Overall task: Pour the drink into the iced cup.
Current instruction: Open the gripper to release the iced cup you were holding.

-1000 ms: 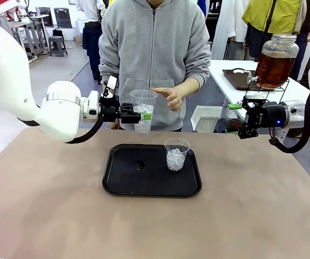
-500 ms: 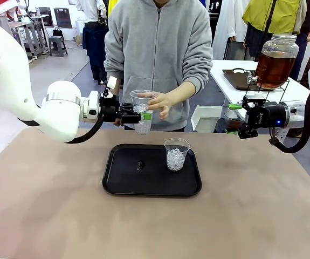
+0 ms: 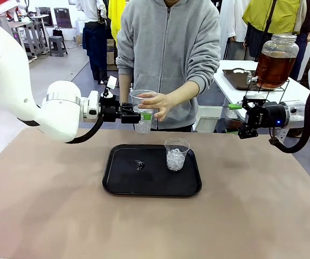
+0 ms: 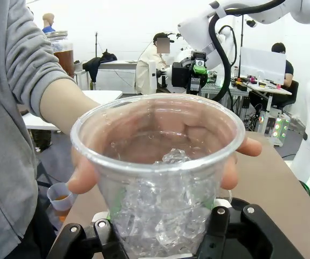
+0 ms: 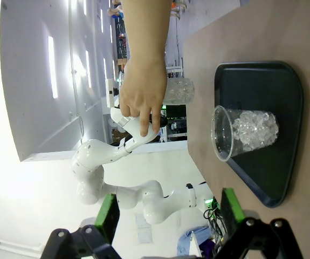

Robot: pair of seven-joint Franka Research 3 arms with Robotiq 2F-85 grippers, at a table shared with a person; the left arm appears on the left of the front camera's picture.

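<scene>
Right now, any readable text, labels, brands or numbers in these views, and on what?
None legible.
Held iced cup, cup on the tray, black tray, drink jar: no print visible.
White tag above the left pincer: too small to read.

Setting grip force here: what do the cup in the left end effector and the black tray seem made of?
The held cup looks like thin, clear, glossy plastic: ice and the person's hand show through its wall, and the rim is rolled. The tray looks like black moulded plastic, satin finish, with a raised lip; coated metal is possible.
</scene>
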